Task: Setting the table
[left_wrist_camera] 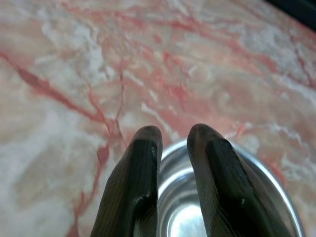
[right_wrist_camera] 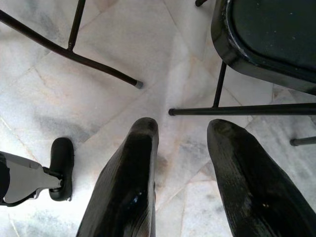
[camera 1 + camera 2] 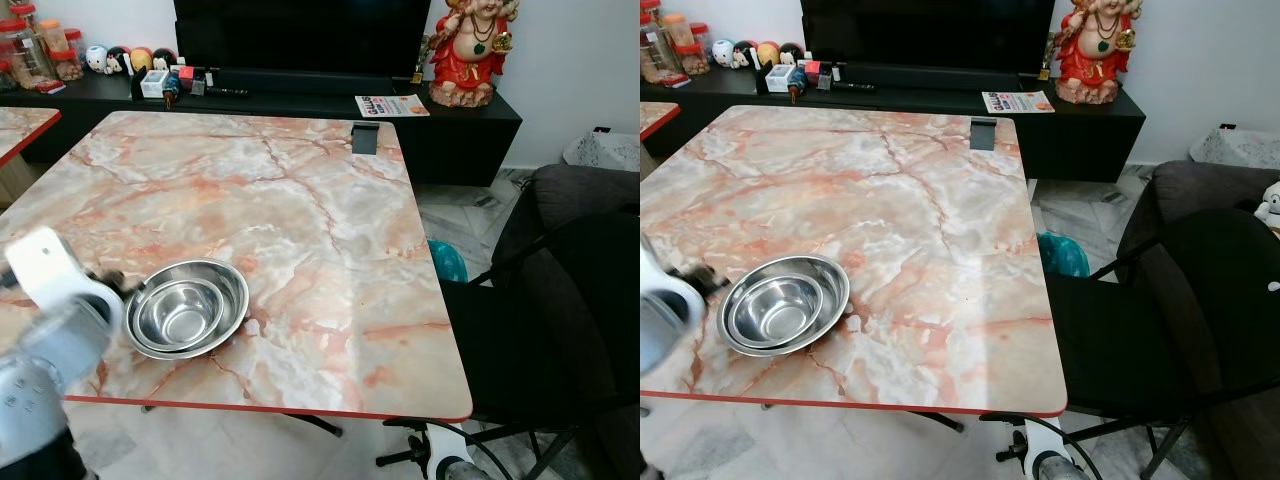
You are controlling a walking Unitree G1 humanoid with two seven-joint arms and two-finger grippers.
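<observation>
Two nested steel bowls [image 3: 188, 307] sit on the marble table [image 3: 300, 200] near its front left corner. My left gripper [image 3: 122, 287] reaches in from the left and meets the bowls' left rim. In the left wrist view the bowl rim [image 1: 276, 182] runs into the narrow gap of the left gripper [image 1: 174, 136], one finger outside it and one over the bowl, so it is shut on the rim. My right gripper [image 2: 180, 129] hangs low over the tiled floor, open, with nothing between its fingers.
A black chair [image 3: 560, 330] stands at the table's right side, its legs [image 2: 89, 61] near my right gripper. A small dark holder [image 3: 365, 138] sits at the table's far edge. Beyond are a black TV cabinet [image 3: 450, 130], a red statue [image 3: 470, 50] and jars [image 3: 30, 50].
</observation>
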